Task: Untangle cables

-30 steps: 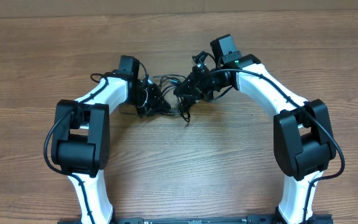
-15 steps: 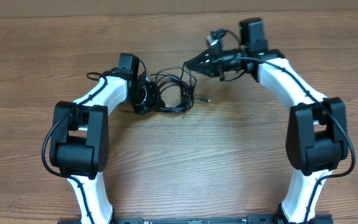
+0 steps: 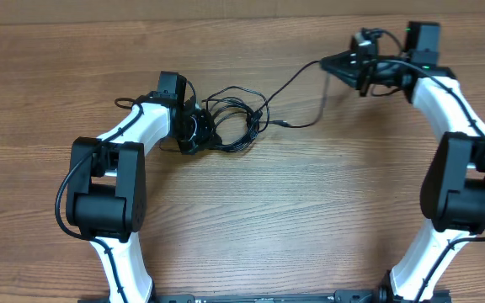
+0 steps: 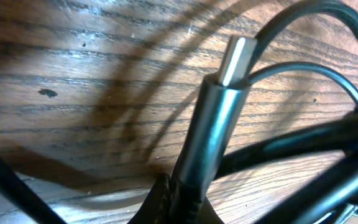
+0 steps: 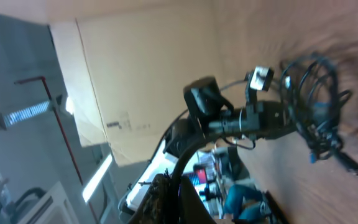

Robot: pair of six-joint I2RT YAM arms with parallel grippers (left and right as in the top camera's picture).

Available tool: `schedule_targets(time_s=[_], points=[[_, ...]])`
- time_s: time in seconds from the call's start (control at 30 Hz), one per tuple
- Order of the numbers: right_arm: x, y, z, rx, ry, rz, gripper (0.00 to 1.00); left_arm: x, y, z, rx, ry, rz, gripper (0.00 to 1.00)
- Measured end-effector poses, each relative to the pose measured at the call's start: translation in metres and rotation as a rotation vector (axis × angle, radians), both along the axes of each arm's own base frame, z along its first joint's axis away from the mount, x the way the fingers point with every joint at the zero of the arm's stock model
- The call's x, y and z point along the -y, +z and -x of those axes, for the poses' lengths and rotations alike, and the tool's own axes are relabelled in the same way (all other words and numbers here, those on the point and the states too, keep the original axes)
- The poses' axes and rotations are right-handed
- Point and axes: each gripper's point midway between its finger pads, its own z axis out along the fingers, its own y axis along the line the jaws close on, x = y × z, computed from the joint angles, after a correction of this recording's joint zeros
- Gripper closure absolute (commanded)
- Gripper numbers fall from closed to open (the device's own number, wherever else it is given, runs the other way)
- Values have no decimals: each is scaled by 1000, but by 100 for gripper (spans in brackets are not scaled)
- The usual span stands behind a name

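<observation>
The cables (image 3: 234,122) lie as a loose black tangle on the wooden table (image 3: 242,219), just right of my left gripper (image 3: 194,133). One cable (image 3: 297,80) runs out of the tangle up to my right gripper (image 3: 331,64), which is shut on it at the far right. Its free end (image 3: 283,124) lies on the table. In the left wrist view my left gripper (image 4: 179,199) is shut on a silver-tipped plug (image 4: 219,115). In the right wrist view the held cable (image 5: 188,149) rises from the right gripper's jaws (image 5: 178,198).
Both white and black arms (image 3: 112,177) reach in from the near edge. The table's far edge (image 3: 226,18) runs along the top. In the right wrist view the left arm (image 5: 253,118) and the tangle show far off.
My right gripper has moved up and far to the right with one cable, drawing it out of the tangle into a long strand. The left gripper has stayed in place.
</observation>
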Motion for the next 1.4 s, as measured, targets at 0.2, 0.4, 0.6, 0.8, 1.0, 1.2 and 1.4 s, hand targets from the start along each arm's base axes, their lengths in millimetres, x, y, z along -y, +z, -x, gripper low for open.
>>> schedule_targets(time_s=[0.2, 0.4, 0.6, 0.8, 1.0, 1.2, 1.4], points=[[35, -4, -1, 18, -68, 5, 96, -3, 0, -1, 0, 7, -3, 96], [23, -30, 12, -81, -83, 97, 96, -5, 0, -2, 4, 5, -4, 75], [-7, -76, 33, -104, -25, 351, 91, 2, 9, -6, 55, -55, 51, 50], [-43, -108, 53, -49, 96, 576, 73, 4, 14, 5, 48, -150, 63, 46], [-93, -126, 72, 84, 236, 724, 67, 3, 20, 6, 77, -259, 49, 39], [-132, -134, 88, 175, 325, 797, 64, 18, 44, 12, 182, -408, 224, 33], [-147, -141, 99, 180, 356, 855, 58, -2, 67, 8, 263, -398, 378, 33]])
